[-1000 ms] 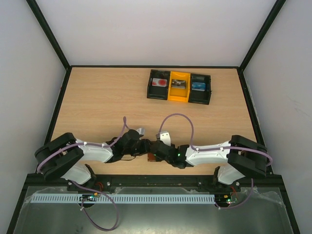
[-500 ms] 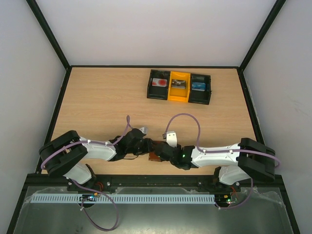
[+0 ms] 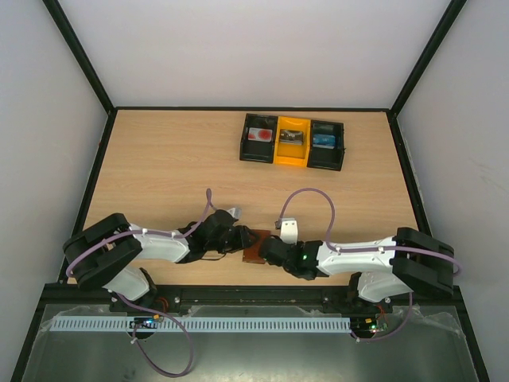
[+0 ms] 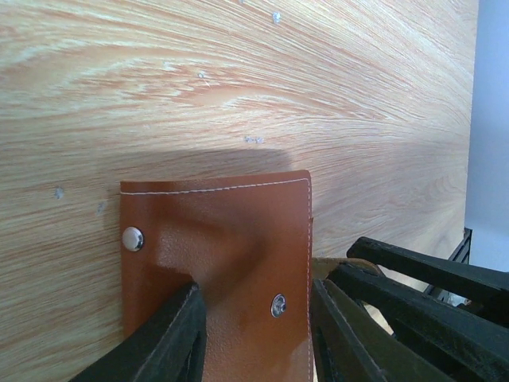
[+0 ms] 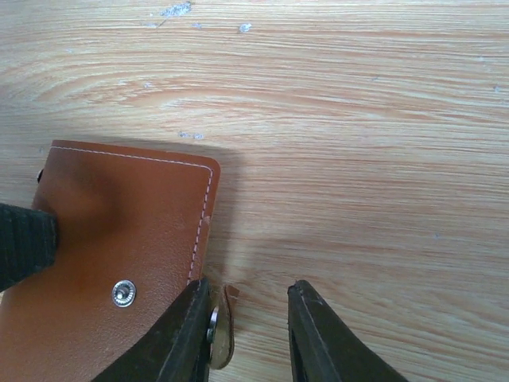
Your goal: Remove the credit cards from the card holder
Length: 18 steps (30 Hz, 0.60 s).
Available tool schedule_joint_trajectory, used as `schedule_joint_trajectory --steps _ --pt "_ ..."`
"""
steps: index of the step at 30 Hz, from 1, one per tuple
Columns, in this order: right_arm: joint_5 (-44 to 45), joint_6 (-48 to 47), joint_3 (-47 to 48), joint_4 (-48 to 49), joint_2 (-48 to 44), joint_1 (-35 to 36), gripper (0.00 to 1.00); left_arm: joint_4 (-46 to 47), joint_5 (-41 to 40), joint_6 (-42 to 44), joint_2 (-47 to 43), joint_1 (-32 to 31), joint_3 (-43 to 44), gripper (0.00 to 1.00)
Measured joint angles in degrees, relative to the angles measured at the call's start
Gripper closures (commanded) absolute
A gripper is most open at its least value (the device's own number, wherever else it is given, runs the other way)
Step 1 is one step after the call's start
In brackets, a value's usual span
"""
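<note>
The brown leather card holder lies closed near the table's front edge, between my two grippers. My left gripper stands part open at the card holder, one finger on its face and the other at its right edge. My right gripper stands open beside the holder. The little snap tab sits loose against its left finger, well apart from the right finger. No credit cards show in the holder. Three cards lie far back in a tray: red-and-white, grey, bluish.
The black-and-yellow three-compartment tray stands at the back, right of centre. Black frame rails border the table on both sides. Purple cables loop above both wrists. Bare wood lies between the holder and the tray.
My right gripper was shut and has opened, letting the snap tab go, and its arm has drawn back to the right. More of the holder now shows. The left gripper has stayed part open.
</note>
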Motion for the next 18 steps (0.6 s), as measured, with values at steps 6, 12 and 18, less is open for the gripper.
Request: schedule_joint_trajectory --steps 6,12,18 --pt "0.2 1.0 -0.2 0.1 -0.2 0.0 0.77 0.0 0.0 -0.2 -0.1 -0.1 0.0 0.60" --pt "1.0 0.9 -1.8 1.4 -0.2 0.0 0.83 0.9 0.3 -0.7 -1.2 -0.1 -1.3 0.58" --pt "2.6 0.3 -1.8 2.7 -0.5 0.0 0.98 -0.9 0.5 -1.6 -4.4 -0.1 -3.0 0.56"
